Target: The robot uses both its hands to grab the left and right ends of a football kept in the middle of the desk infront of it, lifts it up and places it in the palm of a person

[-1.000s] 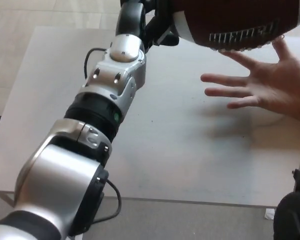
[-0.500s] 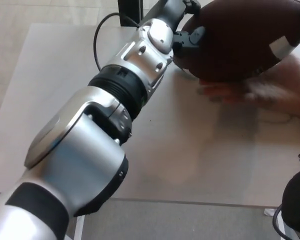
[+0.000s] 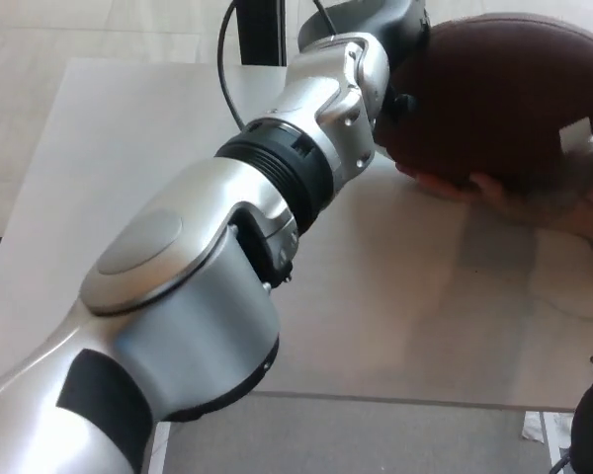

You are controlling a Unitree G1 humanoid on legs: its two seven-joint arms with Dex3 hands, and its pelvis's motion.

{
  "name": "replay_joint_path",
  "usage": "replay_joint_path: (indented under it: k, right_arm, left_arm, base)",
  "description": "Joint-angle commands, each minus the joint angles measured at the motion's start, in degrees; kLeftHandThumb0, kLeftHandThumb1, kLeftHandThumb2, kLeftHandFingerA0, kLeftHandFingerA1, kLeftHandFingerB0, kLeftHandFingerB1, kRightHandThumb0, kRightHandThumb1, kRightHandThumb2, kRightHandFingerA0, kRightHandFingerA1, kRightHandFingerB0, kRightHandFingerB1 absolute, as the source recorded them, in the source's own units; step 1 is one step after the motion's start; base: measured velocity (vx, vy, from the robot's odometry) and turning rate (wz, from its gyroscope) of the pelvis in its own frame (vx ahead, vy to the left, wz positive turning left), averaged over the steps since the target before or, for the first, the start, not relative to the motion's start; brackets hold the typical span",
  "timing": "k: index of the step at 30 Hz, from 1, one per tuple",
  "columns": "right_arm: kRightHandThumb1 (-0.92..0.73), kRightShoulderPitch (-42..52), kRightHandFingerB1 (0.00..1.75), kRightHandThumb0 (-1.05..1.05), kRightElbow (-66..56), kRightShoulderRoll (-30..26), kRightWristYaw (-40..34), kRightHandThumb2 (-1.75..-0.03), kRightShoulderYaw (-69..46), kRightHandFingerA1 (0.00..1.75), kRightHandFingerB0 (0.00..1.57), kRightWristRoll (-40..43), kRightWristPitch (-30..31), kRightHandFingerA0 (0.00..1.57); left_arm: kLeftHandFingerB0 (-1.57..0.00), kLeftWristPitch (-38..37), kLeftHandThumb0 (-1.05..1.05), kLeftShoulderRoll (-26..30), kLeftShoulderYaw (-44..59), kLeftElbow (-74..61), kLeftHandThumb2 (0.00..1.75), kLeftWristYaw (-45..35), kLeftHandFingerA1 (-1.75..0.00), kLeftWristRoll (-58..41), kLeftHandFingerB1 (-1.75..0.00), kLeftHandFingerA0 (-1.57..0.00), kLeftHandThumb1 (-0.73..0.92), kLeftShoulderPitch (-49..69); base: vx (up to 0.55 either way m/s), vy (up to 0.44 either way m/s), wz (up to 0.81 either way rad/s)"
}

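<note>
Since a moment ago, our left arm (image 3: 277, 227) has stretched further across the table (image 3: 99, 178), and the ball has come down from above the open palm to sit right on it. We see the brown football (image 3: 494, 99) at the top right, resting on the person's hand (image 3: 534, 197), whose fingertips peek out from under the ball. A small white stripe shows on the ball's right side. Our left hand (image 3: 400, 59) is pressed against the left end of the ball, but our wrist hides the fingers, so we cannot tell if they are clamped on it or loose. Our right hand is out of sight past the right edge of the picture. A black cable (image 3: 227, 69) curls over the far part of the table behind our arm
</note>
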Motion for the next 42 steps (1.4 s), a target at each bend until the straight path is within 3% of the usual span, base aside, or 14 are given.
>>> replay_joint_path:
  k: [1, 13, 18, 19, 20, 23, 26, 28, 30, 34, 35, 36, 41, 42]
  right_arm:
    - [-0.58, 6.27, 1.17, -0.33, 4.92, -1.64, -3.24, -0.95, 3.03, 1.42, 0.82, -4.33, -4.08, 1.25]
    - [-0.73, 5.03, 0.83, -0.15, 5.89, -11.23, -3.16, -0.81, 8.90, 1.49, 0.72, -7.91, -9.38, 1.01]
    - [-0.79, 6.15, 0.30, -0.60, -5.79, -17.15, 2.32, -0.64, 11.24, 0.57, 0.20, -6.55, -0.12, 0.65]
    - [-0.69, 7.70, 0.19, -0.71, -11.22, -20.66, 6.60, -1.04, 12.76, 0.55, 0.00, -6.21, 4.08, 0.19]
    - [-0.85, 8.51, 0.24, -0.74, -15.08, -22.21, 6.48, -0.65, 12.80, 0.50, 0.01, -5.84, 6.85, 0.26]
    - [-0.74, 10.88, 0.09, -0.90, -23.23, -25.88, 9.36, -1.07, 11.19, 0.40, 0.00, -2.40, 10.23, 0.02]
    - [-0.74, 14.00, 0.12, -0.92, -32.45, -29.46, 10.15, -1.10, 10.05, 0.22, 0.00, -0.86, 15.85, 0.01]
    - [-0.75, 19.18, 0.10, -0.91, -43.01, -33.22, 12.33, -0.82, 7.98, 1.19, 0.02, 2.48, 21.60, 0.68]
    - [-0.75, 24.77, 0.04, -0.91, -52.38, -33.74, 13.62, -1.04, 3.86, 0.41, 0.00, 8.82, 24.85, 0.03]
    - [-0.84, 33.86, 0.24, -0.85, -64.51, -31.22, 12.26, -0.66, -2.82, 0.57, 0.00, 16.79, 26.00, 0.36]
    - [-0.46, 43.50, 0.50, -0.38, -72.61, -28.18, 13.93, -1.06, -4.95, 0.49, 0.00, 14.04, 20.76, 0.01]
    - [-0.87, 54.60, 0.27, -0.76, -80.29, -24.85, 16.50, -0.67, -9.32, 1.00, 0.18, 14.90, 18.26, 0.67]
    - [-0.65, 72.50, 0.43, -0.77, -83.37, -14.93, 24.26, -0.98, -15.69, 0.97, 0.18, 16.32, 5.83, 0.60]
    - [-0.78, 77.27, 0.31, -0.75, -84.15, -11.53, 25.24, -0.64, -17.45, 0.55, 0.27, 16.90, 3.60, 0.35]
  left_arm:
    - [-0.42, 1.09, -0.25, -1.96, -2.16, 1.54, 0.62, -9.36, -1.48, 8.26, -0.54, -0.59, 0.67, 3.13]
    - [-0.60, -1.81, -0.20, 0.55, 4.03, -1.60, 0.59, -3.69, -1.62, 9.89, -1.01, -0.65, 0.72, 4.89]
    - [-0.42, -3.94, -0.32, 7.03, 15.81, -11.47, 0.61, -2.73, -0.73, 6.02, -0.44, -0.53, 0.76, 9.27]
    - [-0.33, -4.54, -0.37, 10.36, 20.08, -17.19, 0.61, -4.07, -0.61, 3.38, -0.39, -0.52, 0.76, 12.15]
    - [-0.33, -7.17, -0.36, 12.80, 22.26, -21.64, 0.62, -3.91, -0.81, 2.79, -0.43, -0.66, 0.74, 15.09]
    - [-0.35, -7.60, -0.37, 17.90, 26.29, -31.70, 0.61, -5.51, -0.95, 2.03, -0.46, -0.67, 0.73, 20.82]
    - [-0.38, -5.52, -0.37, 22.37, 29.89, -40.76, 0.60, -7.79, -0.95, 1.47, -0.48, -0.60, 0.71, 25.74]
    - [-0.36, -7.90, -0.36, 26.97, 35.16, -48.76, 0.59, -7.43, -1.03, -0.45, -0.48, -0.62, 0.69, 32.01]
    - [-0.30, -5.51, -0.53, 26.53, 44.06, -59.54, 0.60, -6.55, -1.02, -6.54, -0.46, -0.55, 0.67, 39.21]
    - [-0.24, -1.53, -0.62, 25.50, 54.83, -79.60, 0.62, -7.82, -1.00, -13.52, -0.38, -0.45, 0.73, 51.33]
    - [-0.18, -0.90, -0.76, 25.24, 62.39, -91.56, 0.63, -9.94, -0.95, -19.88, -0.41, -0.43, 0.76, 60.21]
    - [-0.17, -2.31, -0.77, 25.12, 70.75, -102.25, 0.65, -12.92, -0.91, -25.74, -0.40, -0.40, 0.82, 72.20]
    - [-0.21, -4.99, -0.71, 21.74, 86.34, -111.58, 0.64, -15.33, -0.69, -34.53, -0.32, -0.44, 0.81, 92.07]
    - [-0.16, -7.27, -0.73, 20.59, 90.94, -112.19, 1.00, -15.75, -0.68, -35.81, -0.47, -0.45, 0.63, 97.10]
  base:
    - [0.00, 0.000, 0.00]
    - [0.00, 0.000, 0.00]
    - [0.00, 0.000, 0.00]
    - [0.00, 0.000, 0.00]
    - [0.00, 0.000, 0.00]
    - [0.00, 0.000, 0.00]
    - [0.00, 0.000, 0.00]
    - [0.00, 0.000, 0.00]
    - [0.00, 0.000, 0.00]
    - [0.00, 0.000, 0.00]
    - [0.00, 0.000, 0.00]
    - [0.00, 0.000, 0.00]
    - [0.00, 0.000, 0.00]
    - [0.00, 0.000, 0.00]
